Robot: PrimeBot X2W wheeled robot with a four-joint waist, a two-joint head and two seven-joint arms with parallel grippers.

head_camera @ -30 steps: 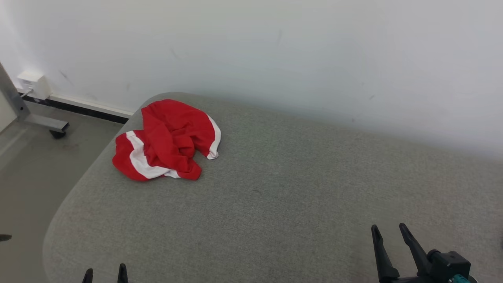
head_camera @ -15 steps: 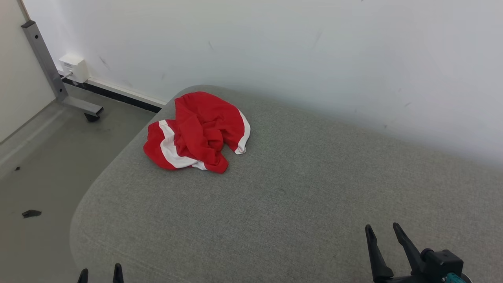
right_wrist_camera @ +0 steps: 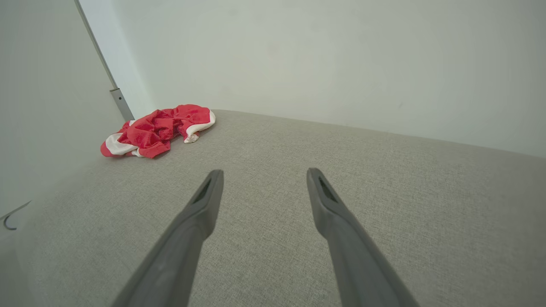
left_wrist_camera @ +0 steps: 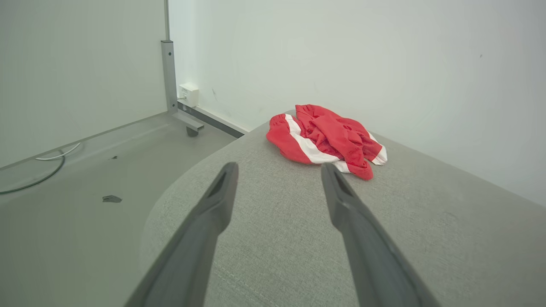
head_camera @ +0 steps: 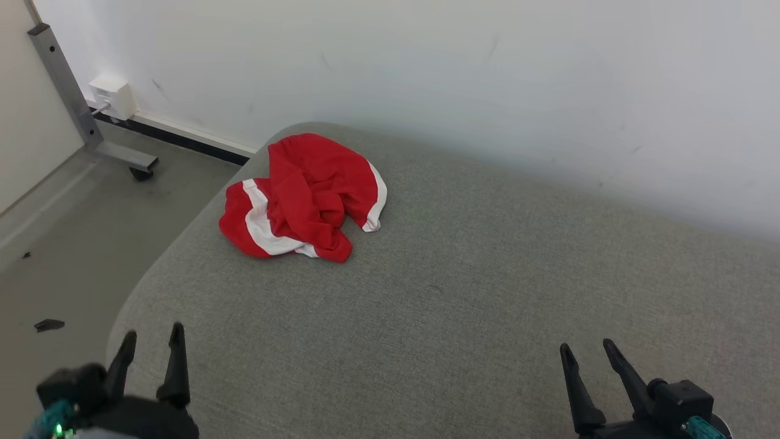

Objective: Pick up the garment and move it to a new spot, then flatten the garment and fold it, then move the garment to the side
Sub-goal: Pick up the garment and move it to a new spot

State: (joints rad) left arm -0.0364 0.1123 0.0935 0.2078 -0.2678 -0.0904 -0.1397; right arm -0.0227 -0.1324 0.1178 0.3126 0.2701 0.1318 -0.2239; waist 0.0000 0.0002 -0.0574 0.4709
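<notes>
- Clearly, the red and white garment [head_camera: 301,198] lies crumpled in a heap on the grey padded surface [head_camera: 463,292], near its far rounded corner and close to the wall [head_camera: 487,73].
- The left gripper [head_camera: 153,332] has its jaws spread wide and holds nothing. It hovers over the near edge of the surface, well apart from the cloth.
- From these left jaws the garment lies ahead, a little to the right of the line that runs between the two fingers.
- The right gripper [head_camera: 585,345] is also wide open and empty. From its jaws the garment lies far ahead and well off to the left.
- The left arm is therefore the nearer one, and it seems the natural arm for the first grasp.
- The heap is not round. Seen from the left jaws it stretches across, from left to right, and a white band runs slantwise over its near part.
- The coming move probably needs a forward reach with a small turn to the right, so that the fingers close on a raised fold.
- Neither gripper touches the cloth, so the pick-up is not yet begun.
</notes>
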